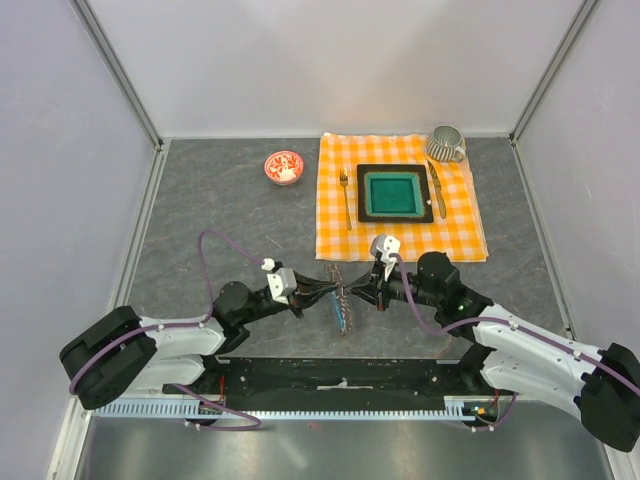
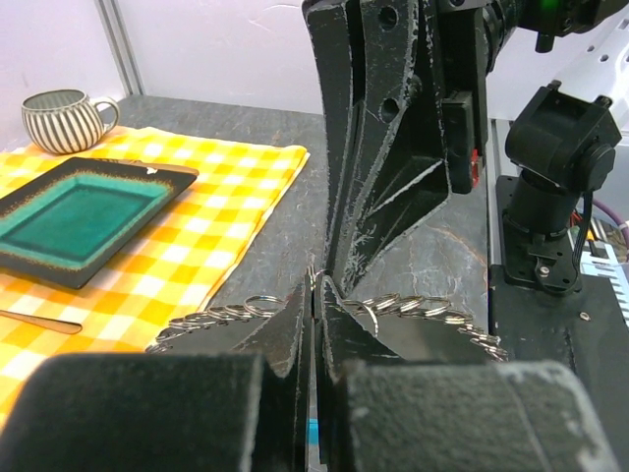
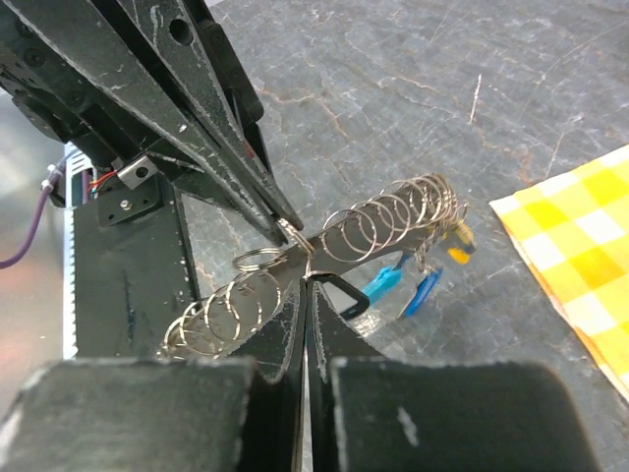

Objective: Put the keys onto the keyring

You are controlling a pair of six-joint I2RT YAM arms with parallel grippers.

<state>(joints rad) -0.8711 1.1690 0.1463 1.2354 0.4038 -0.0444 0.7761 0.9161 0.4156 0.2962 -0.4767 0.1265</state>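
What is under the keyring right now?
Below the far end of the keyring, two blue key tags and a yellow tag show against the table. The right gripper covers whatever sits under the middle, so no red tag can be confirmed.

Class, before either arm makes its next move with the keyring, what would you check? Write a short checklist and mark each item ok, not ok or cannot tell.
1. Left gripper pinched shut on the keyring: ok.
2. Right gripper closed on the keyring beside it: ok, as far as its wrist view shows.
3. Keys threaded on the keyring: cannot tell; blue and yellow tags sit at its far end.
4. Keyring off the checked cloth: ok.
5. Fork and plate away from both grippers: ok.
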